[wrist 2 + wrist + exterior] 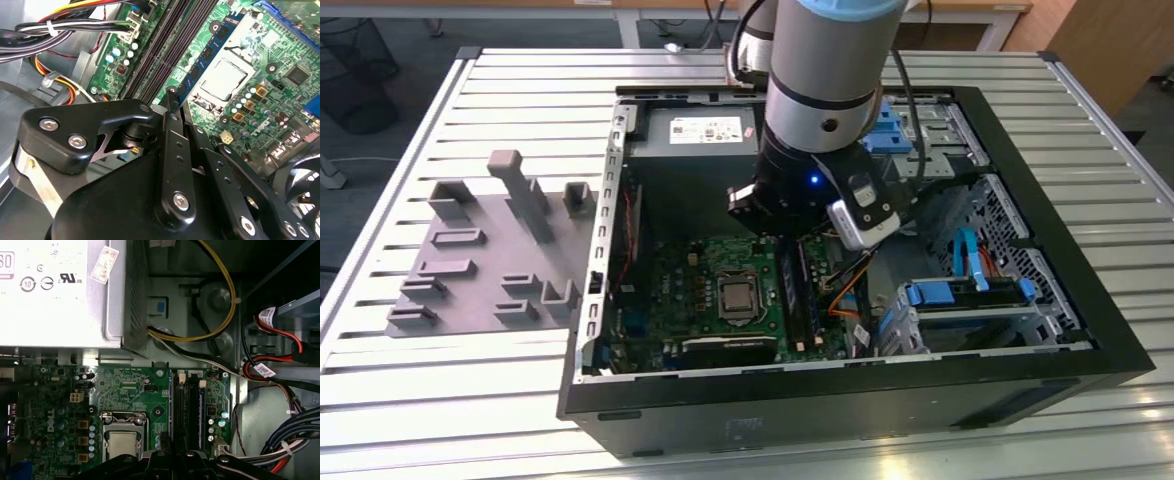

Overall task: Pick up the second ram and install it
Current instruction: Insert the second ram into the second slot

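On the exterior view's left, a grey fixture with upright blocks lies on the slatted table. Beside it, toward the right, stands an open computer case, with the silver power supply at its far end and the green motherboard on its floor. The processor socket sits mid-board.

The arm reaches down into the case, its hand low over the memory slots just right of the socket. In the second wrist view the hand has its black fingers drawn close together at the slots, and the ram, a dark blue board with black chips, runs along the slot nearest the socket, right at the fingertips. Whether the fingers actually clamp the ram I cannot tell. In the first wrist view the slots stand just beyond the fingertips.

Further right in the exterior view, orange and blue cables and blue drive bays fill the case's side.
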